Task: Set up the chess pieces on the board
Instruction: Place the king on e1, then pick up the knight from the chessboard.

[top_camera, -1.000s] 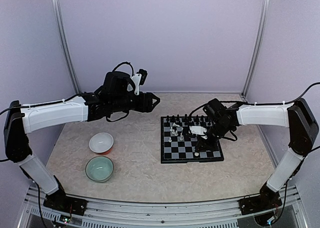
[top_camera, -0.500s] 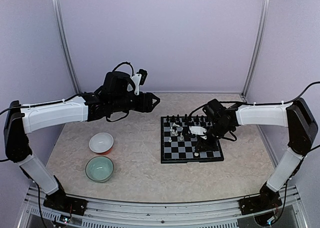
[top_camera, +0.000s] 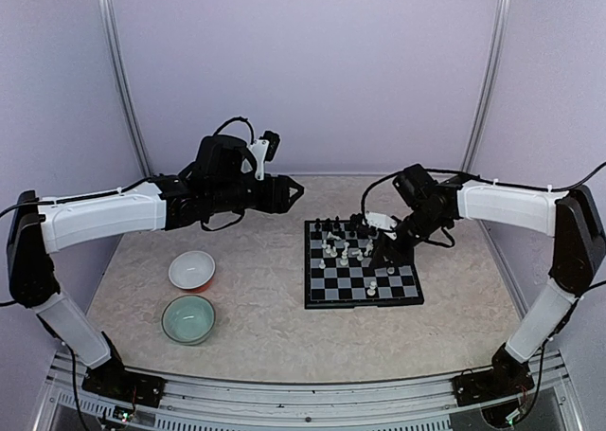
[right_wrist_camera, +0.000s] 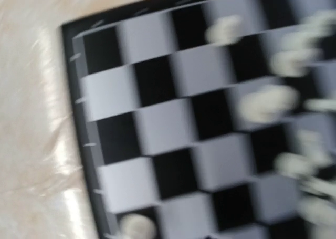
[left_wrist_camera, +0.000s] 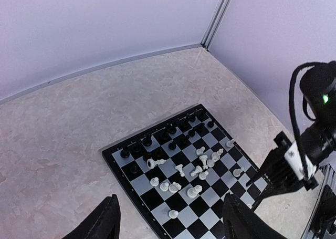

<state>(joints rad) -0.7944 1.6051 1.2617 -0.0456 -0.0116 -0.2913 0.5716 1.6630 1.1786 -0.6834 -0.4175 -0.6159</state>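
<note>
Right gripper (top_camera: pixel 383 249) low over right side of board (top_camera: pixel 363 303), just beside the white cluster. Opening unreadable from above and own fingers out of wrist view, so cannot tell how wide, nor whether anything is held. Wrist view blurred: only a board corner, squares and pale blobs. Left gripper (top_camera: pixel 294 192) high above table, near board's left edge, fingers (left_wrist_camera: pixel 107 220) spread wide, nothing between.

Board sits mid-right on table. Black pieces (top_camera: pixel 346 227) mostly lined up along the far two rows. White pieces (left_wrist_camera: pixel 195 170) bunched mid-board, off any home row, with at least one (left_wrist_camera: pixel 153 163) lying on its side and a few strays toward the near and right edges. White bowl (top_camera: pixel 192 269) and green bowl (top_camera: pixel 187 317) close together to the left.

Step in hand, at a guess: moving whites to the near two rows, right arm on the job. Looks about half done, with blacks roughly placed and whites yet to go. Next move calls for picking one white out of the tight bunch without knocking its neighbours. Means coming straight down with a narrow opening, pinching near the top, lifting clear and setting it upright mid-square on a near row. Fallen one needs a pinch across the body, then righting. Tiny, light pieces, likely to tip or skid on release.
</note>
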